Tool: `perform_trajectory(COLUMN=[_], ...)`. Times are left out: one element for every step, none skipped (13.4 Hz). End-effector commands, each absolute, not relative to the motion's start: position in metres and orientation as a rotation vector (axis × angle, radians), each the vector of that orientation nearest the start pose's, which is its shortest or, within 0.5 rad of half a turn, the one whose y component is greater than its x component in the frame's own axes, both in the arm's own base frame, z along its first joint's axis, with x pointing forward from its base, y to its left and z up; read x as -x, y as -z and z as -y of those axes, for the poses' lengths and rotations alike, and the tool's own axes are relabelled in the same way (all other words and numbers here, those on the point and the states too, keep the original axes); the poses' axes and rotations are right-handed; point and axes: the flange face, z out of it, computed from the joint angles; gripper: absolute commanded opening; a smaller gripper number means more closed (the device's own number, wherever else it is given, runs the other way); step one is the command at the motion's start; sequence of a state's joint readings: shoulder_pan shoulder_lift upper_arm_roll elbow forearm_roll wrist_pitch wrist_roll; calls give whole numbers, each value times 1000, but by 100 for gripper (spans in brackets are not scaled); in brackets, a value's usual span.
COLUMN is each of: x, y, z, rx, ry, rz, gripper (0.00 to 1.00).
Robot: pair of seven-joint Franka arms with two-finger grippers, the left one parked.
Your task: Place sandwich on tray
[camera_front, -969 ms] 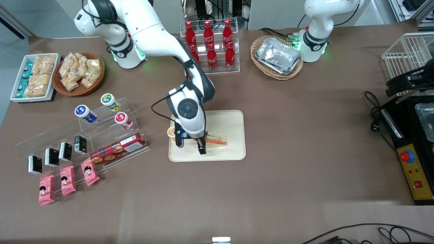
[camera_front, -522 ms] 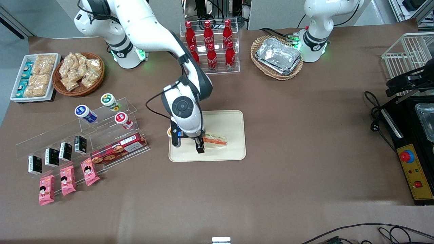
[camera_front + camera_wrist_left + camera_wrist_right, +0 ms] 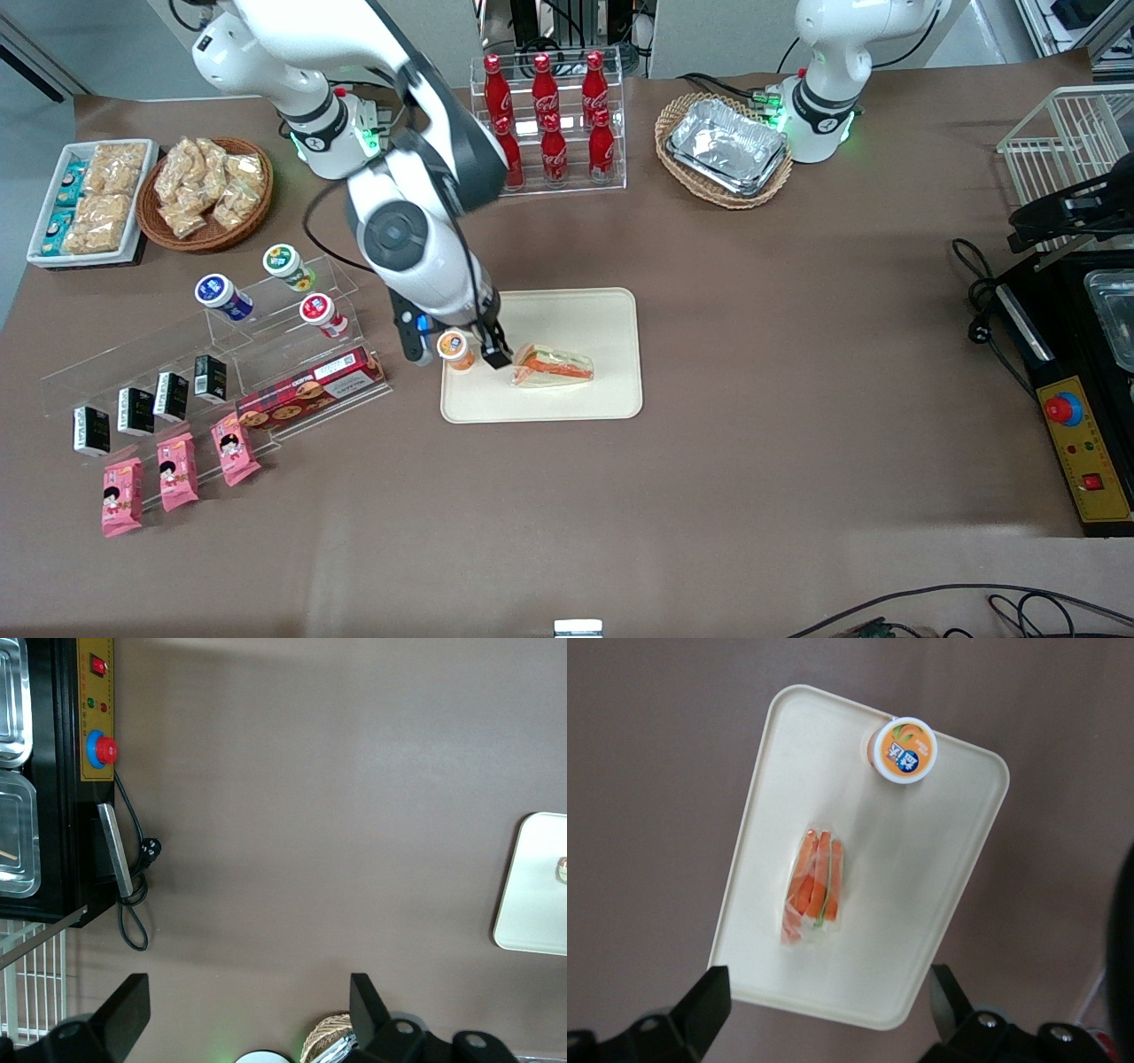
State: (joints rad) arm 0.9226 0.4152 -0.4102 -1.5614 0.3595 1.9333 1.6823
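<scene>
My gripper point(image 3: 452, 351) hangs above the tray's edge on the working arm's side, fingers spread wide with nothing between them; in the wrist view both fingertips point(image 3: 700, 1005) frame open air over the tray. Between and below them in the front view stands a small orange-lidded cup point(image 3: 455, 346), set at the middle of the tray's left edge.

The sandwich point(image 3: 554, 365) lies flat on the tray point(image 3: 602, 390), just beside my gripper and clear of it, roughly mid-tray and well inside the rim. From the wrist camera I see it point(image 3: 814, 887) with its orange and green layers facing up and the cup point(image 3: 902, 749) well apart from it near the middle of a short edge of the tray point(image 3: 939, 904).

I judge the placing done. If I had to take the sandwich again, I would expect it to be light and soft, with slick, crinkly wrap that could slide on the pads. I would close across the two bread faces near the thick end of the wedge, gently, since a hard squeeze would crush the bread and push out the filling. The thin tip I would avoid, as it offers little to hold.
</scene>
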Motion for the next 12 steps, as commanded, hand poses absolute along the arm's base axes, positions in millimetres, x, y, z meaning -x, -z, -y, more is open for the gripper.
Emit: perform_trajectory(x=[-541,-542,-542,-536,-534,-533,-528,-527,-521,-517,-517,-516], y=[-505,-522,-540,-562,-575,-587,-607,-618,-633,-643,-651,-655], z=[-341,-329,-320,-310,-297,-280,-264,-245,-225,-205,-185,-168], rx=[2486,2514,2566,2622,2664,2691,2710,2738,2773,2799,2840,2897], ry=[-329,-341,-346,-354,-346,-337,-316,-310,-310,-309,-266,-218], rz=[-1636,-1582,-1500,-1401,-1340,-1277,-1186,-1073,-921,-788,-669,-563], gripper=[100,100,100,100,100,100,100,100,100,100,100,100])
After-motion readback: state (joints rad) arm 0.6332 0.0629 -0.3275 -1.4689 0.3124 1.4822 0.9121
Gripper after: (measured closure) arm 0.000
